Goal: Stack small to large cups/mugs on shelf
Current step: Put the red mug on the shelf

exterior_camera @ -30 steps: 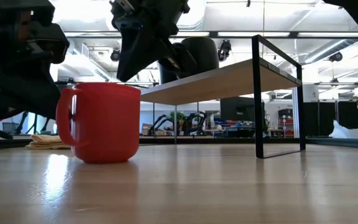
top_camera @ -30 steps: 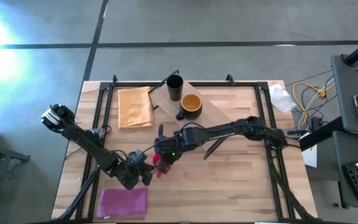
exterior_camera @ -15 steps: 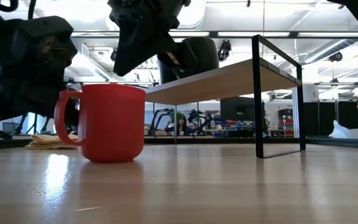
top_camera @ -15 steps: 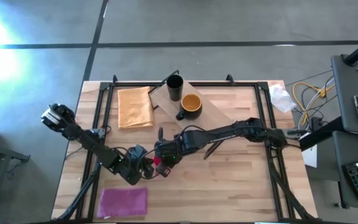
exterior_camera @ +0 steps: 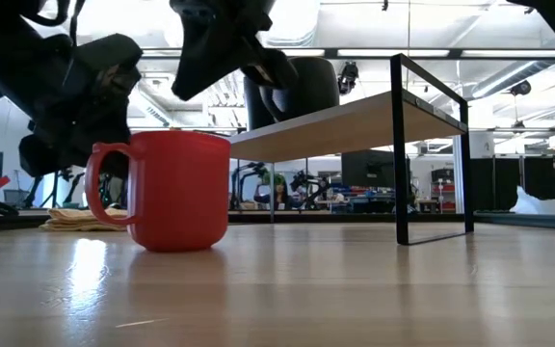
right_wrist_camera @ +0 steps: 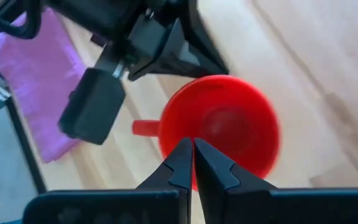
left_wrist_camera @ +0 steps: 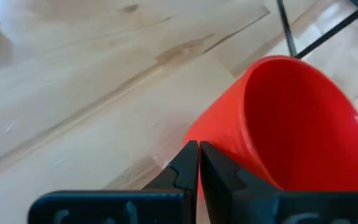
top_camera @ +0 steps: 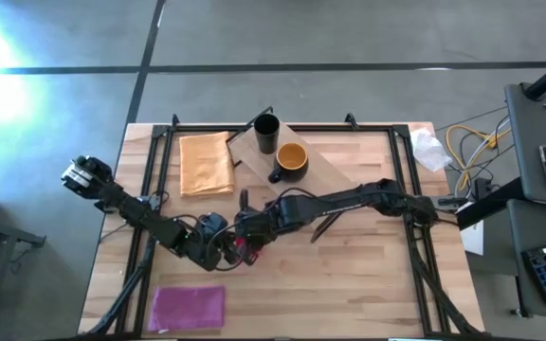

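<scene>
The red mug stands upright on its base on the table, handle toward the table's left; it also shows in the high view. My left gripper is shut, at the mug's outer wall. My right gripper is shut and hovers just above the mug's rim. The black cup and the dark mug with the yellow inside stand on the light-wood shelf at the back. My left gripper meets the red mug's outer wall with the tips of its shut fingers, below the rim and to one side of the handle. The fingers come slanting down from the table's left. The mug stands upright with its base on the table.
An orange-tan cloth lies at the back left and a purple mat at the near left edge. The shelf's dark end frame stands right of the mug. A crumpled white thing lies at the right edge.
My left gripper has gone toward the table's back, up to the red mug. The mug has slid a little toward the right along the table, staying upright, and its handle has turned slightly. My right gripper has stayed above the mug.
</scene>
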`<state>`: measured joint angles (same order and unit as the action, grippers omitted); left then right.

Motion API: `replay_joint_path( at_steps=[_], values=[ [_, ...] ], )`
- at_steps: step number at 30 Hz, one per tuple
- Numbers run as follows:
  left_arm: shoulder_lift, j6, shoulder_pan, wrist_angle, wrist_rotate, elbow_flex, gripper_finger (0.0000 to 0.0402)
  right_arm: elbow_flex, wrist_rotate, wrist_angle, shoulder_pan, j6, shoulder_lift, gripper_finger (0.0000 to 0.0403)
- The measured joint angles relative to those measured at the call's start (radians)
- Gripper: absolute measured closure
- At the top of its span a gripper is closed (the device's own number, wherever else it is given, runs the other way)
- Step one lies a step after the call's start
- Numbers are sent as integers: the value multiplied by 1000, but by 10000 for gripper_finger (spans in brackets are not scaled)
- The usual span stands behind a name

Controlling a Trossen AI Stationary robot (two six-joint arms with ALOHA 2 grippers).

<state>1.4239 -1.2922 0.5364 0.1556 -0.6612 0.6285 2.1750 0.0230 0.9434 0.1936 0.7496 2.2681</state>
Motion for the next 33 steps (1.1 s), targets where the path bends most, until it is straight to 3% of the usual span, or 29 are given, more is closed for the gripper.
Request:
replay_joint_path(
  at_steps=[15, 33],
  values=[
    [0, 137, -38, -114, 28, 0, 402, 179, 165, 131, -3, -60, -1, 394],
    [-8, 283, -65, -198, 72, 1, 402, 181, 345, 127, -4, -121, -101, 394]
  ],
)
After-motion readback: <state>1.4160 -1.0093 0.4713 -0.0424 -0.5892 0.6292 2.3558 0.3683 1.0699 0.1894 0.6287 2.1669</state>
